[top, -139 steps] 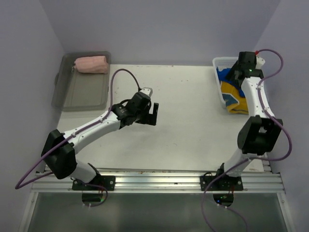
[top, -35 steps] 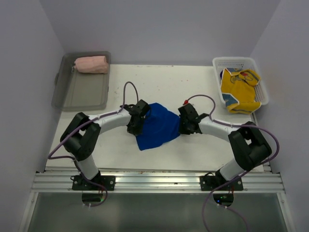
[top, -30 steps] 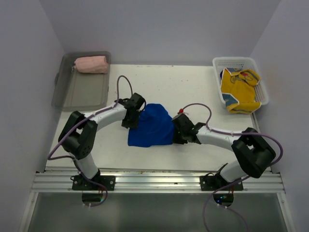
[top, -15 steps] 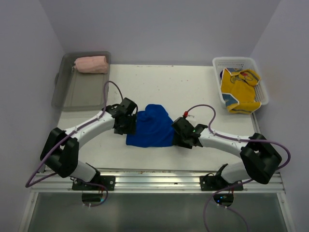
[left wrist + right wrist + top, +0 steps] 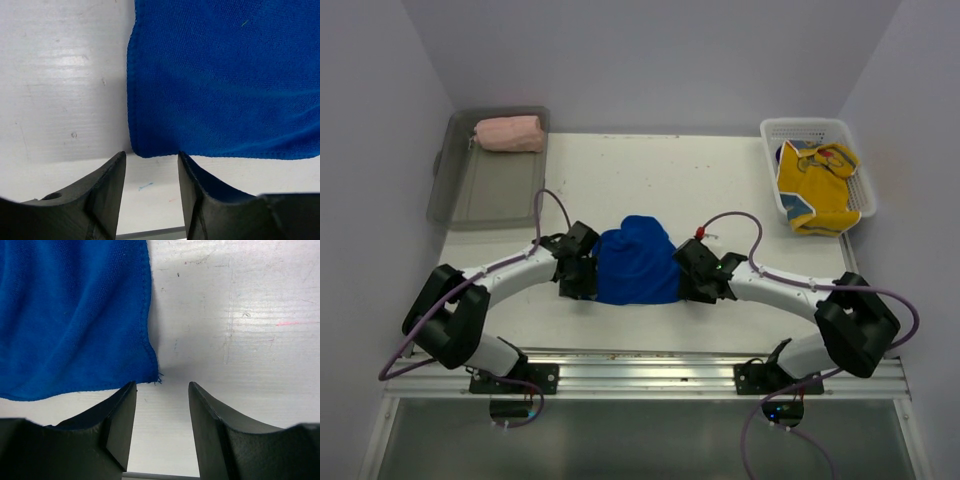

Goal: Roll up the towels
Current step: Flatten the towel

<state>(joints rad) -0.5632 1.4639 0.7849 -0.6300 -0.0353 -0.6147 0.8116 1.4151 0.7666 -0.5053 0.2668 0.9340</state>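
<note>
The left gripper stands about half open. Its two dark matte fingers are parted over bare table with nothing between them. The near-left corner of the royal blue terry towel lies just beyond the fingertips at 12 o'clock. The right gripper mirrors it: its jaws are parted as far and are empty, and the towel's near-right corner, a loose thread at its tip, lies just ahead at 12 o'clock.

From above, the grippers flank the cloth at its 9 and 3 o'clock sides, low over the white table. They appear to sit at the two near corners so the near hem can be pinched at both ends and turned over evenly to start a roll. The towel lies near the table's middle, flat along the near hem but bunched into a rounded hump at its far edge, so it may need smoothing first. Its pile is short and soft, with shallow folds and a stitched border. The table beneath is hard, scuffed and speckled.

At 10 o'clock from it, a salmon pink terry towel lies rolled into a plump cylinder at the far end of a grey translucent plastic tray. At 2 o'clock, a yellow towel with red marks sits crumpled in a white plastic mesh basket, not yet rolled.
</note>
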